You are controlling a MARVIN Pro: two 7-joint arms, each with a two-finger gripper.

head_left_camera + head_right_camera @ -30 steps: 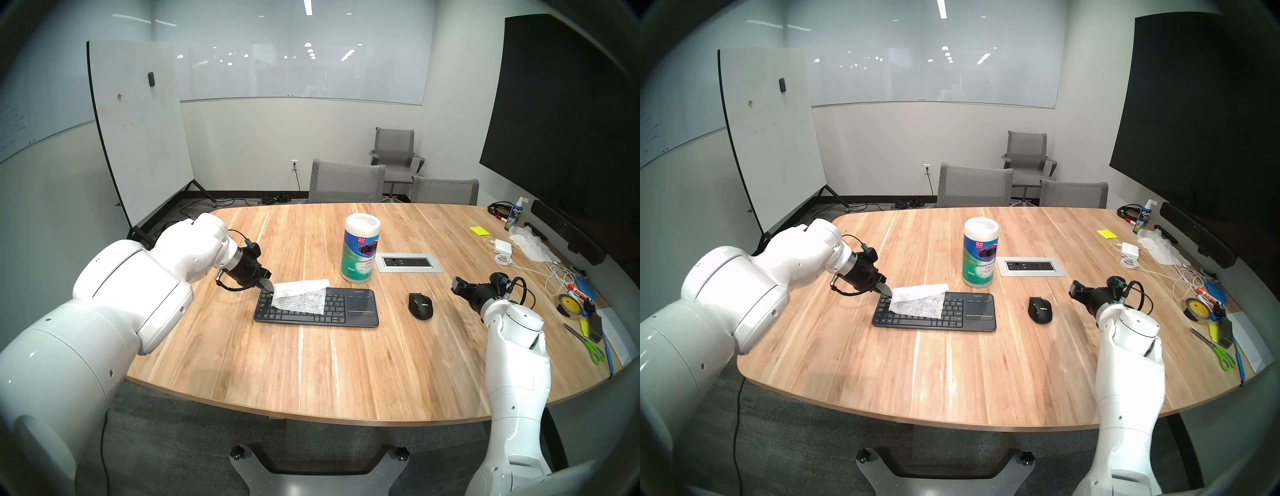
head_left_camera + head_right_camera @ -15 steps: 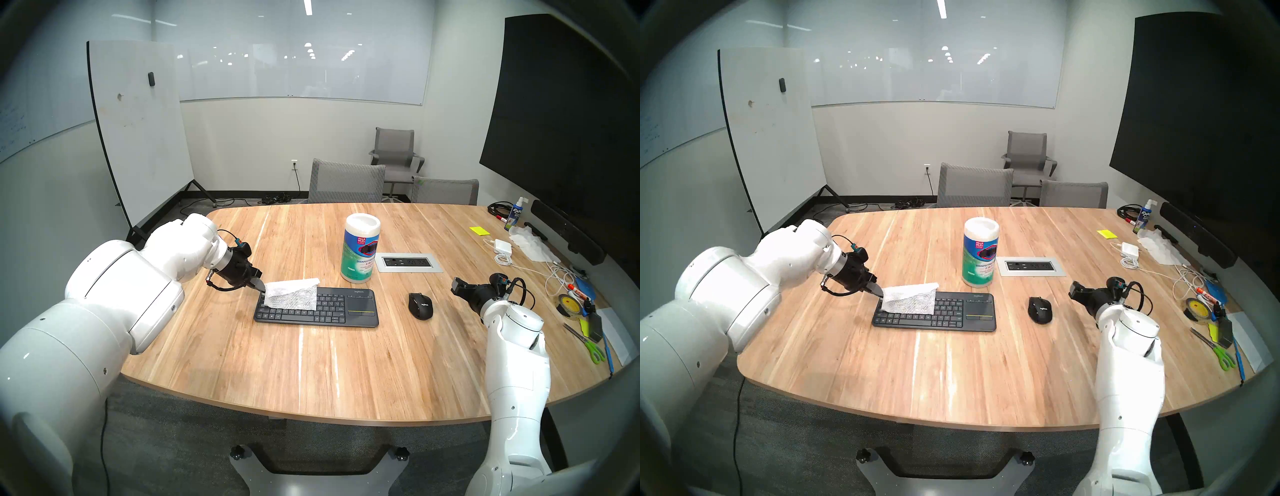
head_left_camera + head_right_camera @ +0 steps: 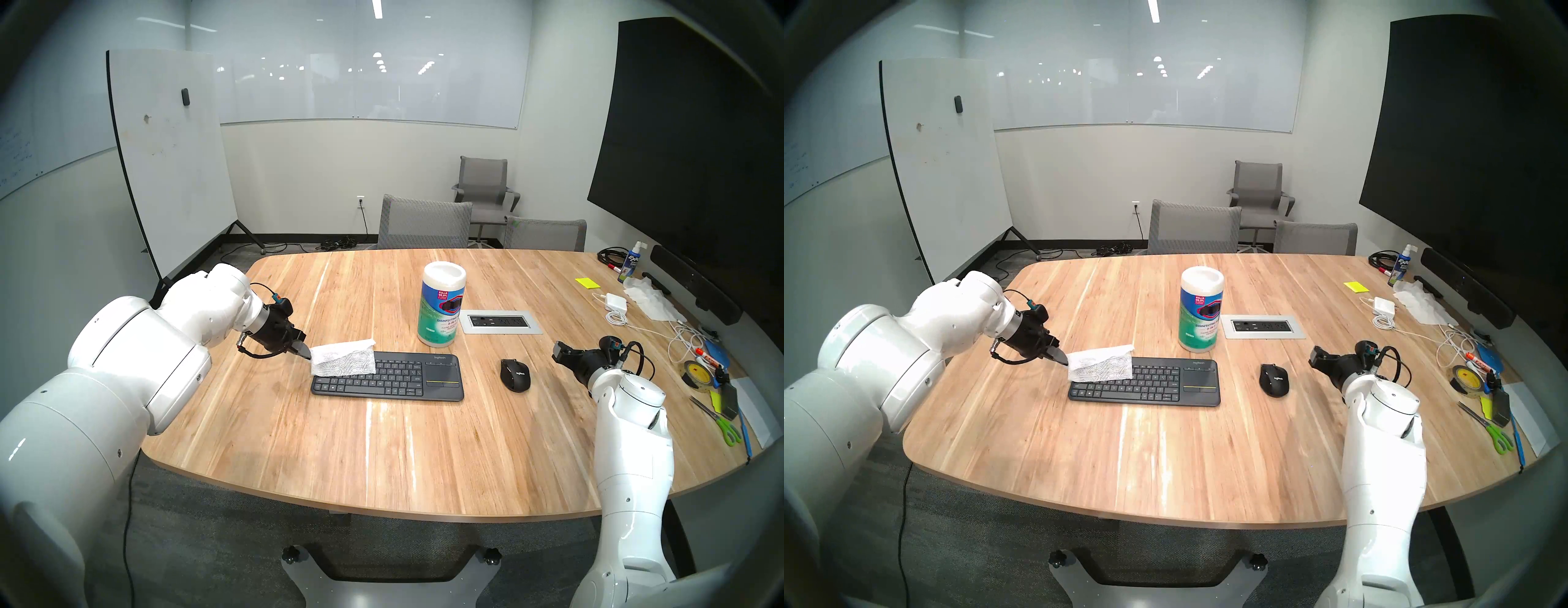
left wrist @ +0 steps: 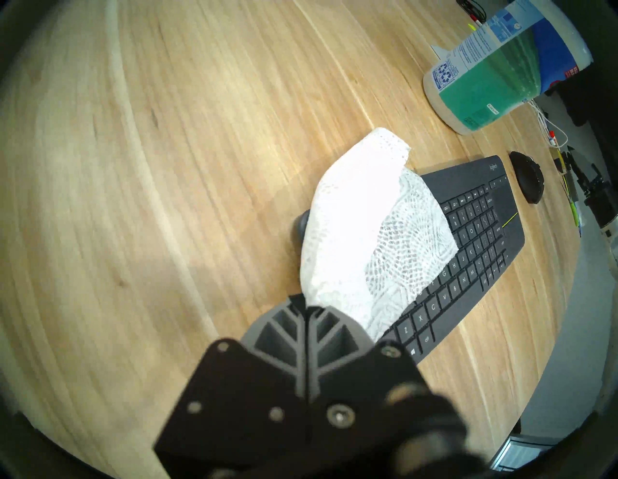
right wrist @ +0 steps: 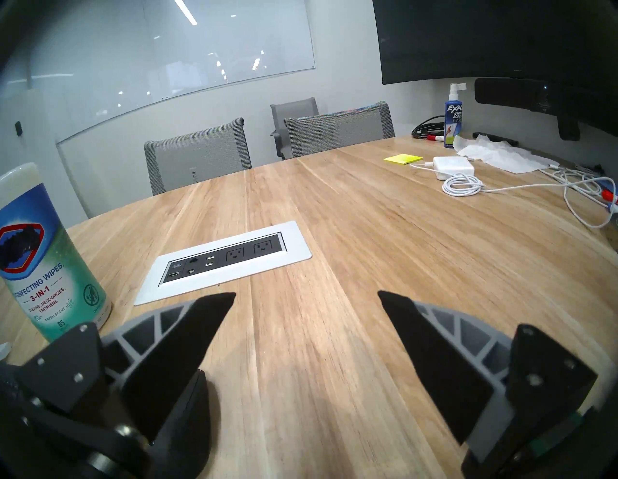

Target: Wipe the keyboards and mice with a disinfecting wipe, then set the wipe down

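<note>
Wiping under way: left gripper (image 3: 304, 350), left of centre, clenched on the disinfecting wipe (image 3: 343, 363) draped over the keyboard (image 3: 388, 376) at its left end. Mouse (image 3: 514, 374) at centre right apparently untouched; right gripper (image 5: 306, 297) spread, empty.

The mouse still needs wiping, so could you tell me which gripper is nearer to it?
Right. The right gripper hangs open just right of the mouse; the left gripper holds the wipe on the keyboard's left end.

White dotted wipe (image 3: 343, 358), dark grey keyboard (image 3: 407, 380)
</note>
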